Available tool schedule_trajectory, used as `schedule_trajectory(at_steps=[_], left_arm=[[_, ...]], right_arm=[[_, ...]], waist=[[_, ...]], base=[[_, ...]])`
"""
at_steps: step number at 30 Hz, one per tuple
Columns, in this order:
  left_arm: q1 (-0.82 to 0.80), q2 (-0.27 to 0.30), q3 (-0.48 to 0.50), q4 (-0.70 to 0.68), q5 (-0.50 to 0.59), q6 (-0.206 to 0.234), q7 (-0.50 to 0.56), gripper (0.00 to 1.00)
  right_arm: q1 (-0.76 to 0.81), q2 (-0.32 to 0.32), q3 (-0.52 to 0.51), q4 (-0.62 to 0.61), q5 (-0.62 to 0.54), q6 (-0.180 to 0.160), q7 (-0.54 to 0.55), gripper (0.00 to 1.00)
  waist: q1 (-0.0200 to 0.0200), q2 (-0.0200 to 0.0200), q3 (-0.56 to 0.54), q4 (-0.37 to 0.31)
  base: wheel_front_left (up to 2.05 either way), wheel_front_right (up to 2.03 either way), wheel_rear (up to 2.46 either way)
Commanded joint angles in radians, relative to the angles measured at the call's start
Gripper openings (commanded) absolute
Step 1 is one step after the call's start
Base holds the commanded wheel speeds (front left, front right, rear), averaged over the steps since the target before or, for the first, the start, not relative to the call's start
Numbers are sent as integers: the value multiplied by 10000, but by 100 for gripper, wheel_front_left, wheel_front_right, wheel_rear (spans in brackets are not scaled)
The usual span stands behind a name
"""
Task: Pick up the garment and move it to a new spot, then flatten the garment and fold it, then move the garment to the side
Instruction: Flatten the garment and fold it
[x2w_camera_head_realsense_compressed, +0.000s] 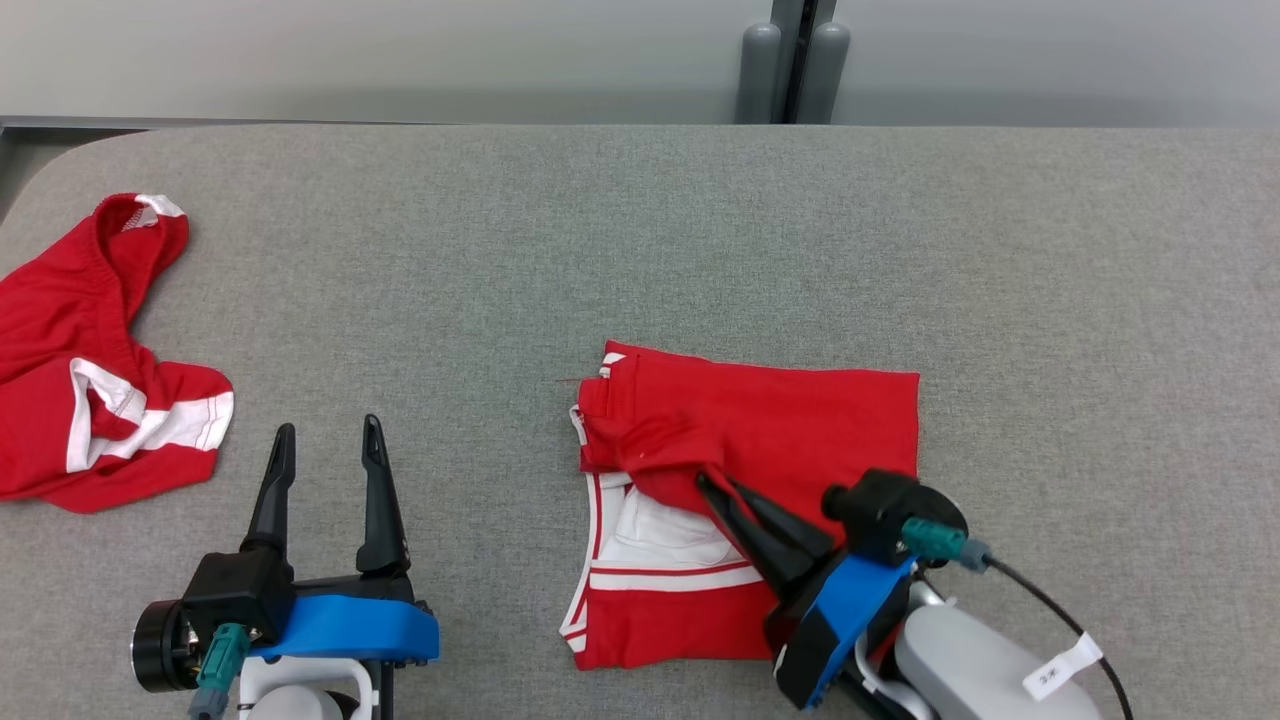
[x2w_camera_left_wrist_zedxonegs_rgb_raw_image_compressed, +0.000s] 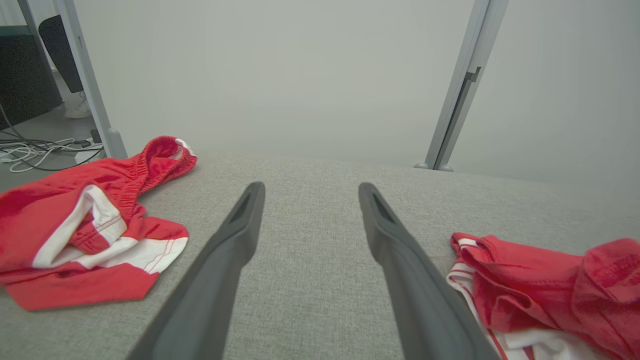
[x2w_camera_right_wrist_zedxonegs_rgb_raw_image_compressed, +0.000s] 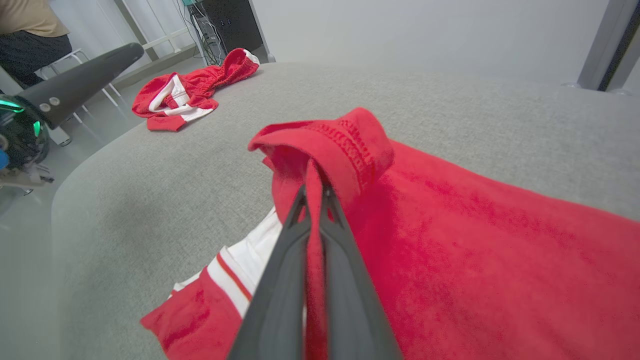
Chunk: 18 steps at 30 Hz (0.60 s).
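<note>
Right gripper (x2w_camera_head_realsense_compressed: 715, 487) is pinched tight on a red fold of the garment (x2w_camera_head_realsense_compressed: 790, 415), its two dark fingers pressed together with a strip of cloth caught between them. Left gripper (x2w_camera_head_realsense_compressed: 329, 426) stands wide apart and holds nothing, its fingers over bare bench (x2w_camera_head_realsense_compressed: 700, 220).

The garment lies near the bench's front edge, right of the middle. It is red with white bands and folded into a rough rectangle. Its top layer is bunched up at the left side, where a stitched hem curls over the right gripper's tips. White fabric shows beneath, toward the near left corner.

The right forearm enters from the lower right, fingers slanting up and left across the garment. The left arm sits at the lower left, fingers pointing away from the robot. Another garment (x2w_camera_head_realsense_compressed: 60, 400), crumpled, lies at the bench's left edge, well apart.
</note>
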Motion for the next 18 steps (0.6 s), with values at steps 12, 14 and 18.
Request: schedule_trajectory(at_steps=[12, 14, 18], left_arm=[[-42, -5, -48, 93, -82, 144, -43, 100], [-20, -3, -21, 101, -65, 132, -43, 100], [27, -5, 22, 111, -34, 102, -44, 100]], right_arm=[[976, -142, 690, -907, -1327, 2, -47, 100], [1119, -177, 591, -1183, -1409, 2, -47, 100], [1527, -345, 176, -1820, -1515, 2, -46, 100]], waist=[[0, -1, -112, -44], [0, -1, -152, -79], [0, -1, -231, -155]], base=[[0, 0, 0], [0, 0, 0], [0, 0, 0]])
